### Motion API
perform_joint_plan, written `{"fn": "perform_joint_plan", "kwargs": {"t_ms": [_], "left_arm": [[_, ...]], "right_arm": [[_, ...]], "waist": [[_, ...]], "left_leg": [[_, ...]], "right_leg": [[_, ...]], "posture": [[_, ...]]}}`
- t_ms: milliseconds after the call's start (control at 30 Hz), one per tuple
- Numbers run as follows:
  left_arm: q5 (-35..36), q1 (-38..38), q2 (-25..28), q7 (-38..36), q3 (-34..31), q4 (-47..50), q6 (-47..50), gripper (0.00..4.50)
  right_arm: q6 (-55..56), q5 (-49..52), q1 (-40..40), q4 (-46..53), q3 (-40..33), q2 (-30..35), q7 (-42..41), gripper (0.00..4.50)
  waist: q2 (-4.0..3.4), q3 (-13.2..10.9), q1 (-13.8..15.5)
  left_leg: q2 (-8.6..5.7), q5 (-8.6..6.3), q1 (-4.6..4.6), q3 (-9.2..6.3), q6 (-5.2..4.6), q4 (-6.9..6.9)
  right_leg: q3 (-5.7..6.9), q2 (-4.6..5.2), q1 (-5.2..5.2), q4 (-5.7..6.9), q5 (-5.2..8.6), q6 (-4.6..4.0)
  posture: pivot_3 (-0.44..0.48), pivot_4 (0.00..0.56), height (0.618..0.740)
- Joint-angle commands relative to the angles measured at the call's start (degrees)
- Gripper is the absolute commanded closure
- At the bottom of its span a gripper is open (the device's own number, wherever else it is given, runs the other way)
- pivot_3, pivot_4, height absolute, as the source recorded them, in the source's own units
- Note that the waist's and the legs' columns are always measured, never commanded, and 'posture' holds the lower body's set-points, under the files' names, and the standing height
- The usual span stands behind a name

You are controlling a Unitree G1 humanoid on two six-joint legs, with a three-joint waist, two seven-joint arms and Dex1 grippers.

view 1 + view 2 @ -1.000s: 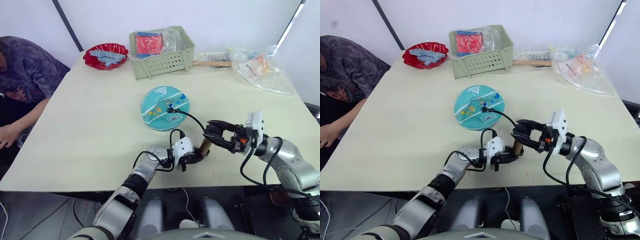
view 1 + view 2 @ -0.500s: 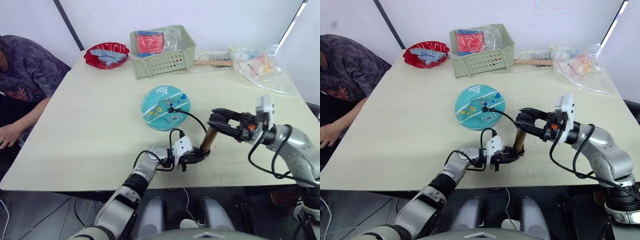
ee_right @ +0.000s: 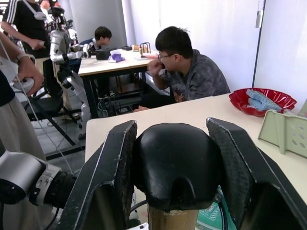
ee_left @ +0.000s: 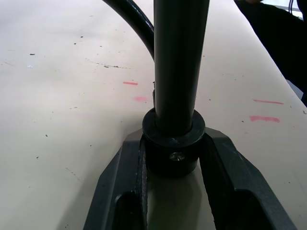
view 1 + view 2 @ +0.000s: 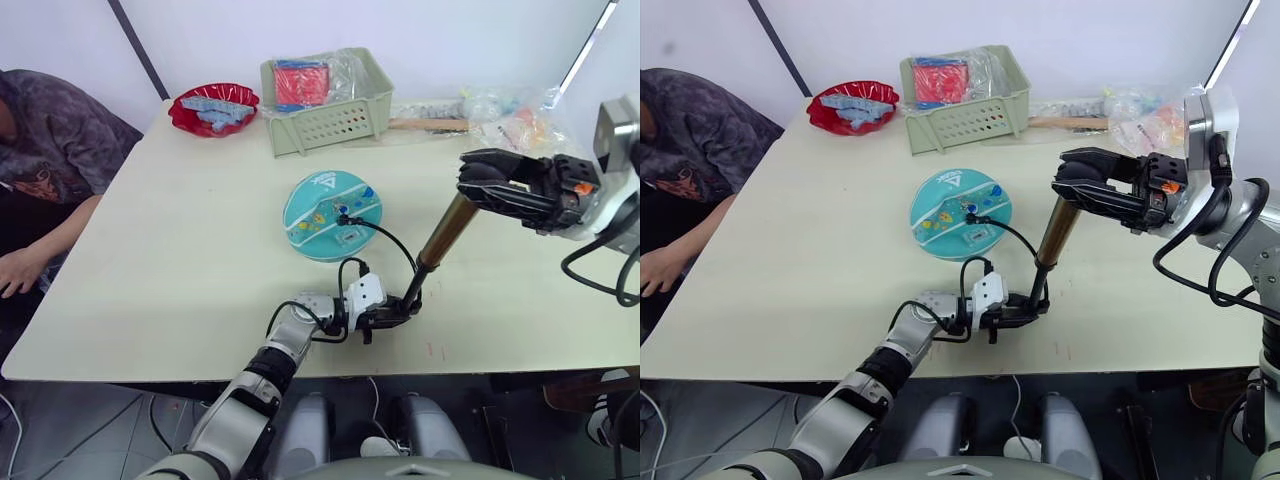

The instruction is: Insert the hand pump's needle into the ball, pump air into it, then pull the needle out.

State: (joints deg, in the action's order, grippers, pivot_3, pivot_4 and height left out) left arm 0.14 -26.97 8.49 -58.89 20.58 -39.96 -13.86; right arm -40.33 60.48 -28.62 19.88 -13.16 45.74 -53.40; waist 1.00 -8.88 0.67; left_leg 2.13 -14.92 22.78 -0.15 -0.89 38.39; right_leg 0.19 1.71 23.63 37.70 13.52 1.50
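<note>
Here, left hand [image 5: 385, 318] clamps the pump [image 5: 437, 243] base on the counter [image 5: 180, 250]; right hand [image 5: 500, 187] grips its raised handle; ball [image 5: 331, 214] at 11 o'clock

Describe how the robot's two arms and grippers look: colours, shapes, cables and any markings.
Both arms are silver-grey metal with rounded joints and dark segments, with loose black cables looping along them. Each ends in a gripper of two flat black fingers: the left gripper sits behind a small white block, and the right gripper behind a white wrist box, with a small orange part at its base.
</note>
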Motion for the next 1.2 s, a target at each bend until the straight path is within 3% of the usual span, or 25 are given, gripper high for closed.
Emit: {"fn": "perform_joint_plan", "kwargs": {"t_ms": [33, 267, 567, 900, 1200], "left_arm": [[-1.9, 1.3, 0.6, 0.0, 0.9, -3.0, 1.1, 3.43], [-3.0, 1.1, 0.7, 0.8, 1.1, -3.3, 1.0, 3.43], [-3.5, 1.3, 0.7, 0.9, 1.3, -3.5, 1.0, 3.43], [-4.2, 0.3, 0.1, 1.0, 1.5, -5.9, 0.2, 3.43], [-4.2, 1.4, 0.3, 0.8, 1.6, -5.3, -0.2, 3.43]], "right_arm": [[3.2, -7.2, 5.3, 1.9, 4.4, -1.1, -0.6, 2.69], [9.5, -16.1, 14.9, 0.5, 12.6, -4.7, -2.2, 2.69], [20.9, -27.1, 20.7, -8.1, 17.8, -11.0, -3.1, 2.69], [24.3, -24.7, 17.6, -6.5, 13.5, -12.2, -4.3, 2.69], [15.6, -13.5, 13.0, 0.2, 5.3, -7.6, -4.3, 2.69]], "waist": [[0.05, 0.1, 0.0], [0.25, 0.5, -0.1], [0.37, 0.6, 0.0], [0.35, 0.6, 0.1], [0.22, 0.5, 0.2]], "left_leg": [[0.00, 0.00, -0.02, -0.02, 0.00, 0.00], [0.03, 0.00, -0.38, -0.03, 0.00, 0.01], [0.04, 0.00, -0.55, -0.01, 0.00, -0.02], [0.02, 0.00, -0.76, 0.03, 0.01, -0.02], [-0.02, 0.00, -0.27, 0.02, 0.01, -0.02]], "right_leg": [[0.02, -0.01, -0.02, 0.00, 0.00, 0.01], [0.01, -0.03, -0.28, 0.04, 0.17, 0.16], [0.01, -0.03, -0.42, 0.00, 0.22, 0.10], [-0.04, 0.02, -0.58, 0.00, 0.26, 0.03], [-0.01, 0.08, -0.25, -0.06, 0.13, 0.14]], "posture": [[0.000, 0.150, 0.738], [0.000, 0.150, 0.738], [0.000, 0.150, 0.738], [0.000, 0.150, 0.738], [0.000, 0.150, 0.738]]}}
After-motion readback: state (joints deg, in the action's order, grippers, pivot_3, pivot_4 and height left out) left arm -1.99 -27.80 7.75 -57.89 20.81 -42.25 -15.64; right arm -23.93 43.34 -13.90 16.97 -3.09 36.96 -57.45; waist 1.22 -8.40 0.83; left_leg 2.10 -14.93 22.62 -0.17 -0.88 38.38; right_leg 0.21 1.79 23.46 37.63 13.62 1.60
